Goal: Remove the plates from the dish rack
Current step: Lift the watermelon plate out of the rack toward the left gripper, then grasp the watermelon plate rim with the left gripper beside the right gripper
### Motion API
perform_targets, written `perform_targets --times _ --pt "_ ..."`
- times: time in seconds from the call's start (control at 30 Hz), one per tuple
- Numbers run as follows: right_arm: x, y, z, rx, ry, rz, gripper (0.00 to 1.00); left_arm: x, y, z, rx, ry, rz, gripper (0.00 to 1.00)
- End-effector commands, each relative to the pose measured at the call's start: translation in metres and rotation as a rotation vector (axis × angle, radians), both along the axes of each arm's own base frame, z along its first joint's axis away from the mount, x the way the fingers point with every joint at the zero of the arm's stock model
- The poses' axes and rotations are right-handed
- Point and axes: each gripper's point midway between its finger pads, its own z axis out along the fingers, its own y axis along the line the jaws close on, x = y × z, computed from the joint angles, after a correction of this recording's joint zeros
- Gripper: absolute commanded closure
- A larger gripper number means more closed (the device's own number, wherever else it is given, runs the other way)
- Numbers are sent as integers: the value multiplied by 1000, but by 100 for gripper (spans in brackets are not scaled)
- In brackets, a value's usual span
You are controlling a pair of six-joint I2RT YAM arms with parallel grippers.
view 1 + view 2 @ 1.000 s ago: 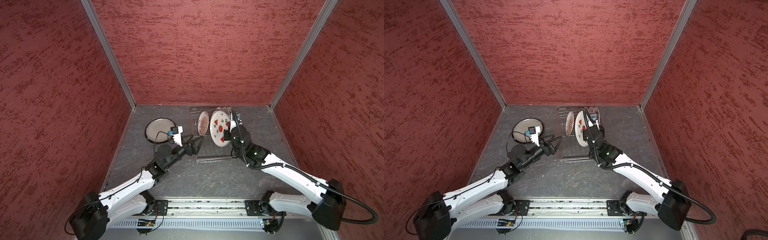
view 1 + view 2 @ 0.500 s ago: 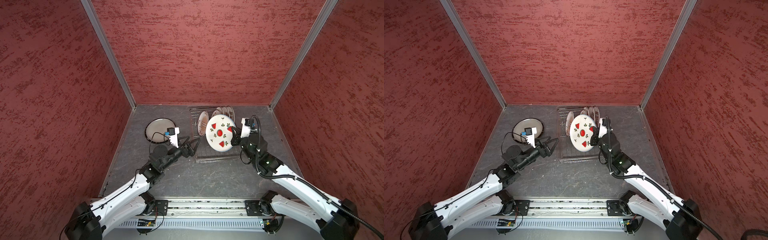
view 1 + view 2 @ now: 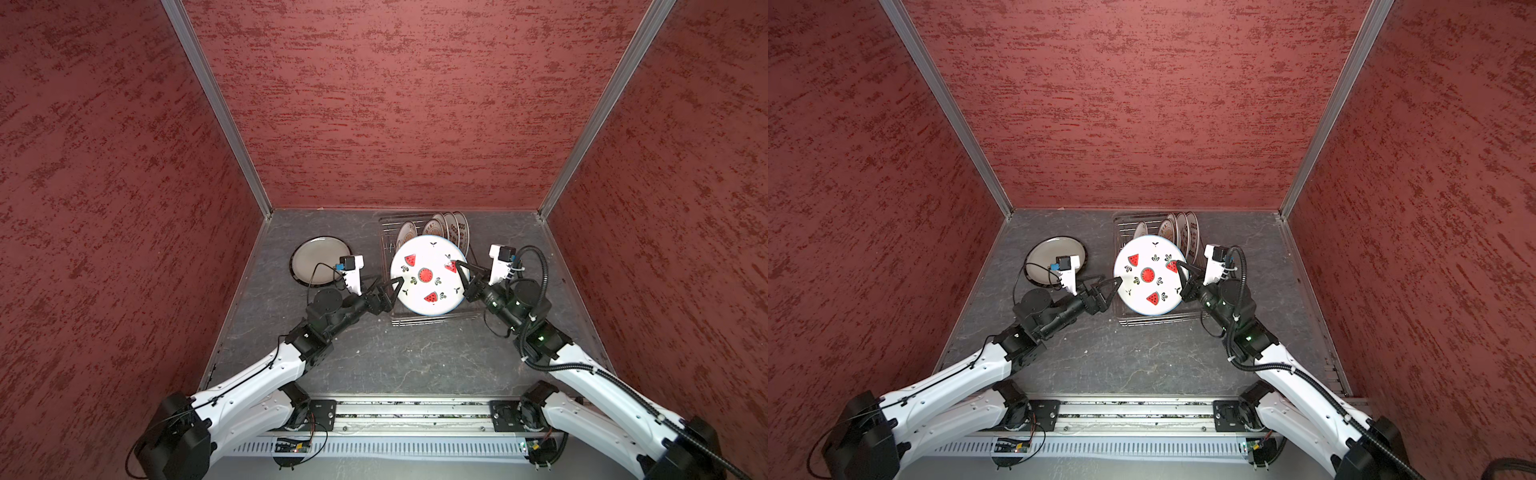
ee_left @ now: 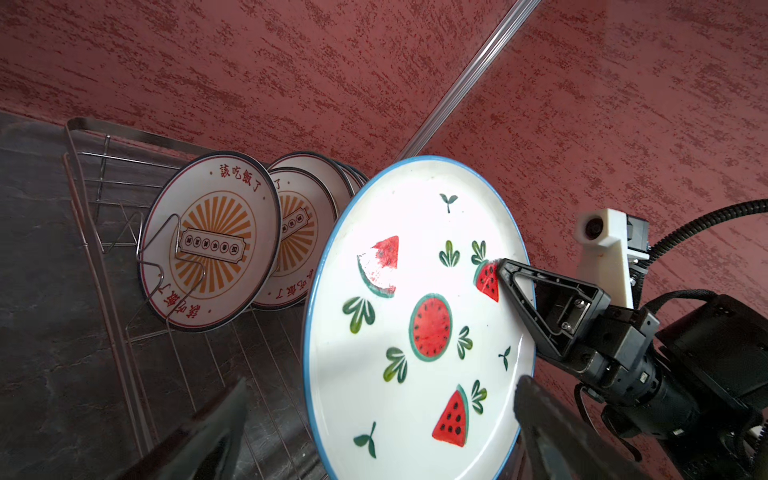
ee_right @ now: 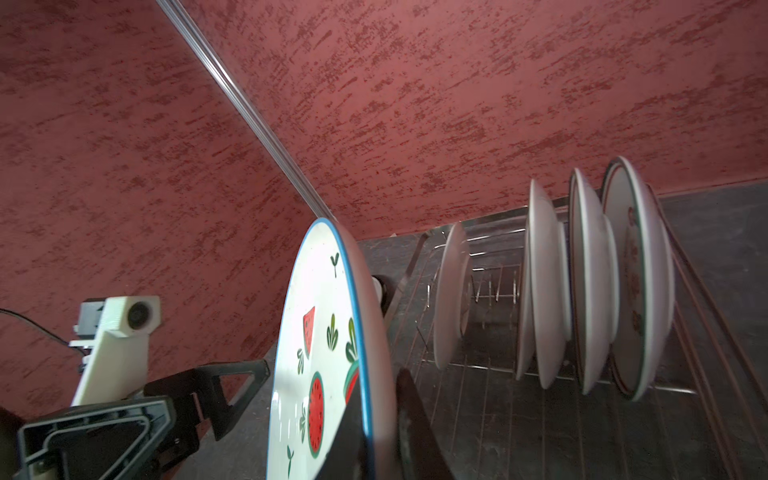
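One watermelon plate (image 3: 428, 291): right fingers (image 4: 506, 269) pinching rim, left fingers (image 4: 552, 436) straddling.

The round white watermelon-print plate (image 3: 428, 276) hides much of the silver wire rack (image 3: 419, 321) — plates behind (image 3: 457, 228) show only tops.

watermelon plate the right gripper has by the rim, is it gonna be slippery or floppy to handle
Likely stiff: the watermelon plate shows no sag though the right gripper pinches only its rim. Probably slippery: its face shines with glare. Perhaps breakable if dropped, as it looks glazed ceramic.
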Motion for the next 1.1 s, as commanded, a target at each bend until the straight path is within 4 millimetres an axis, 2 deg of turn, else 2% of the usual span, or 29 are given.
perform_targets --times 0.0,0.17,0.27,0.37,0.5,0.67,0.87,1.07 --pt "-20 0 70 193 -190 88 100 -3 -7 8 -33 -25 -33 1" --pt "-18 -2 66 218 -194 85 100 -4 -8 7 -52 -14 -31 12" --pt "-15 -1 62 239 -185 101 100 -2 -5 6 -59 -9 -12 12" --pt "-13 0 58 264 -181 122 100 -2 -3 6 -68 -16 -1 17" --pt "-22 -3 57 317 -228 150 100 -2 -1 3 -83 -12 -1 19" --pt "-29 -2 52 348 -241 181 100 0 0 0 -102 0 -2 36" --pt "-36 -4 53 355 -277 194 100 -4 -9 2 -113 1 -51 45" --pt "-40 -7 53 352 -312 190 100 -8 -18 3 -123 12 -111 63"
